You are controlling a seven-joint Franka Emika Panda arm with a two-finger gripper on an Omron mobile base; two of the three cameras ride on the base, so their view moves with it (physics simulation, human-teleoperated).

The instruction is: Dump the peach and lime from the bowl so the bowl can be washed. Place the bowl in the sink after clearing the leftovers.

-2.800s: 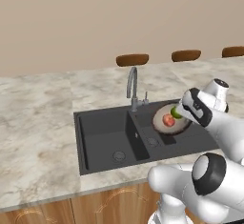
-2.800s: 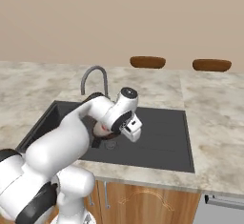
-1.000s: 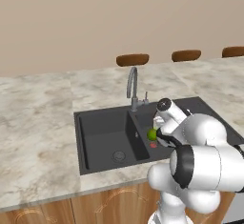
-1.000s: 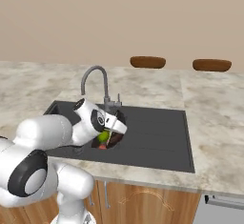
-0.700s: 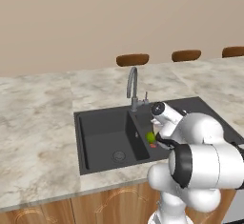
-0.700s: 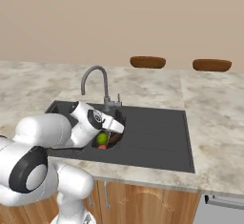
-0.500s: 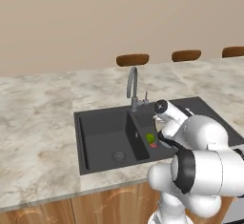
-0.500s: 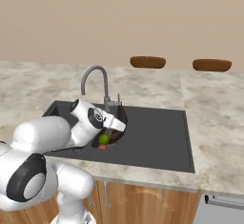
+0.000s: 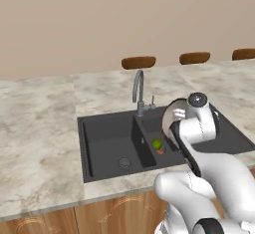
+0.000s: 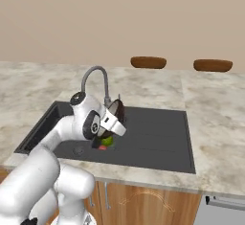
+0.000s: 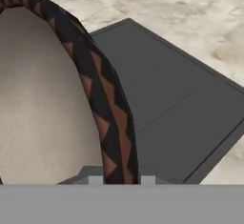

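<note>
While the marbled beige bench (image 9: 45, 128) runs the full width of both base views, its stone top is cut near the front edge by the sink (image 9: 107, 143), a nearly black double basin with a round drain in the left compartment and a flat dark drainboard reaching toward the bench's right end. A curved grey faucet (image 9: 138, 91) stands at the back rim of the sink, about over the divider between the basins. Behind the bench a plain tan wall (image 9: 99, 24) fills the room's background, and the brown tops of three stools (image 9: 138, 61) peek over the bench's far edge. Below the front edge are wooden cabinet doors (image 10: 143, 202) with a carved curl (a pale appliance panel sits at the lower right corner of the right base view).

The end effector (image 10: 112, 123) is low over the right basin, clamped narrowly on the rim of the bowl (image 11: 43, 104), which it holds tipped steeply on edge; the hand view shows the pale inside and the dark brown zigzag rim pinched right at the fingertips, with the drainboard and bench beyond. The lime (image 10: 107, 141) lies in the right basin just below the tilted bowl, out of it, and the peach (image 10: 102, 147) shows as a small reddish patch touching or just beside the lime, mostly hidden by the basin's edge.
</note>
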